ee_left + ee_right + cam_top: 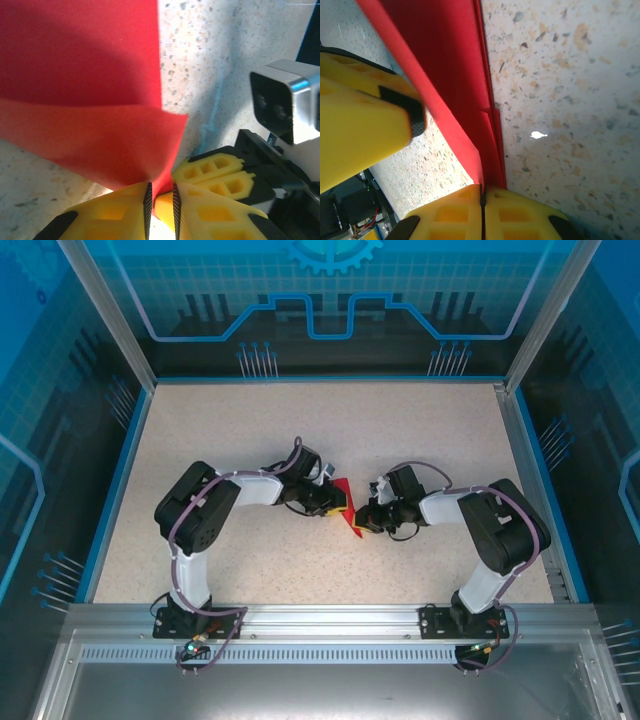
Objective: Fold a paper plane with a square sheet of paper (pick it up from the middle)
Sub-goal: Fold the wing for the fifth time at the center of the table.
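The red square sheet of paper (pixel 343 490) is folded into layers and hangs between both grippers at the middle of the table. In the left wrist view the paper (pixel 90 75) narrows down into my left gripper (pixel 160 197), whose jaws stand close together with the red fold visible beyond the gap between them. My right gripper (pixel 483 192) is shut tight on a folded edge of the paper (pixel 450 65). From above, the left gripper (pixel 335 502) and right gripper (pixel 363 520) nearly touch. The right gripper's yellow fingers (pixel 215 172) lie just beside the left ones.
The speckled table (pixel 250 440) has a blue border and transparent blue walls on three sides. An aluminium rail (pixel 320 625) carries both arm bases at the near edge. The right wrist camera (pixel 285 100) sits close to the left gripper.
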### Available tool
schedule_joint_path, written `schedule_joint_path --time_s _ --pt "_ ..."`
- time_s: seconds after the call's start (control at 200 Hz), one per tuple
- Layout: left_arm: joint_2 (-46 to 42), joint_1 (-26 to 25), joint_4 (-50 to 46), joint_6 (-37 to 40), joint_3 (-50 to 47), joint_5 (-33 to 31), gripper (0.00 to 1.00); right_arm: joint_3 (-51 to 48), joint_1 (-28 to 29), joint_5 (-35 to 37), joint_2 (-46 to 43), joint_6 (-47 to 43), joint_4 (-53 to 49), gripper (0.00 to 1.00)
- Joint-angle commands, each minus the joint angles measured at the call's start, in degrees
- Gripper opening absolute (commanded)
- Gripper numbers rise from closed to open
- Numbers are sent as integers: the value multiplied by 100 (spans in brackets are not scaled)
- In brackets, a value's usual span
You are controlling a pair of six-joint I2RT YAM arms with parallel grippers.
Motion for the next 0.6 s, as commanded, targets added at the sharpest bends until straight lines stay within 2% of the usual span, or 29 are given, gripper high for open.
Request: schedule_joint_path --time_s 0.0,0.59 --pt "156 -29 -193 122 187 -63 21 -154 -19 198 111 -81 -282 7" --pt "343 -29 -591 295 505 -239 21 -42 -30 -74 -196 -349 -395 17"
